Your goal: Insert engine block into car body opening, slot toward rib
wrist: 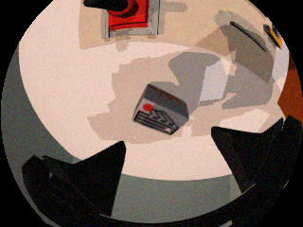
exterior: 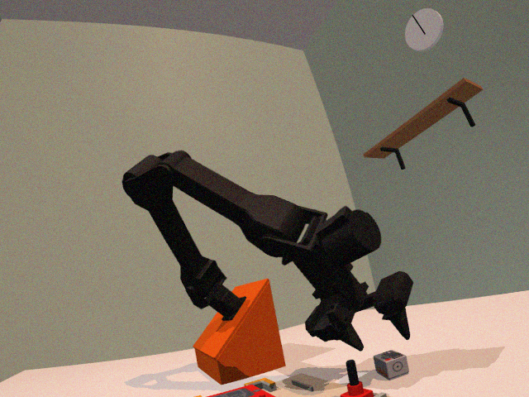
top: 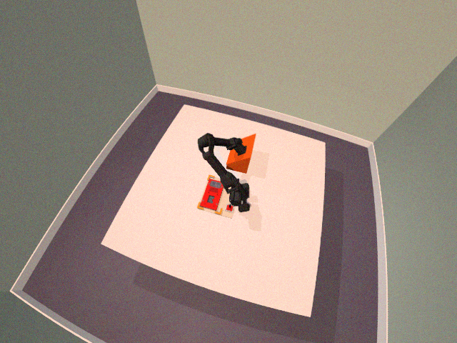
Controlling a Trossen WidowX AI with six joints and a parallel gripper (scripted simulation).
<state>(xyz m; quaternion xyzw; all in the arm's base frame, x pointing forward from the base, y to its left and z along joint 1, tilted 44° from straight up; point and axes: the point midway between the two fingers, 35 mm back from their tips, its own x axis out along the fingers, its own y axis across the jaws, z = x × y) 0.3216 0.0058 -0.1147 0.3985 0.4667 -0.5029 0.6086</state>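
The engine block (exterior: 391, 364) (wrist: 161, 111) is a small grey box with a red dot and dark stripes on its upper side. It sits on the white table top, apart from the car body. My gripper (exterior: 384, 343) (wrist: 169, 139) is open and empty, with its fingers wide apart above the block. In the top view the arm hides the block. The red car body (top: 218, 192) (exterior: 261, 391) lies flat beside the arm. It has two grey patches in the top view, too small there to make out the rib; only its edge shows in the exterior view.
A red piece with an upright black post (top: 229, 207) (exterior: 351, 372) stands between car body and block. Yellow corner brackets (top: 201, 206) (exterior: 267, 381) surround the car body. A thin grey bar (exterior: 302, 383) (wrist: 248, 37) lies nearby. The arm stands on an orange wedge (top: 240, 163) (exterior: 252, 341).
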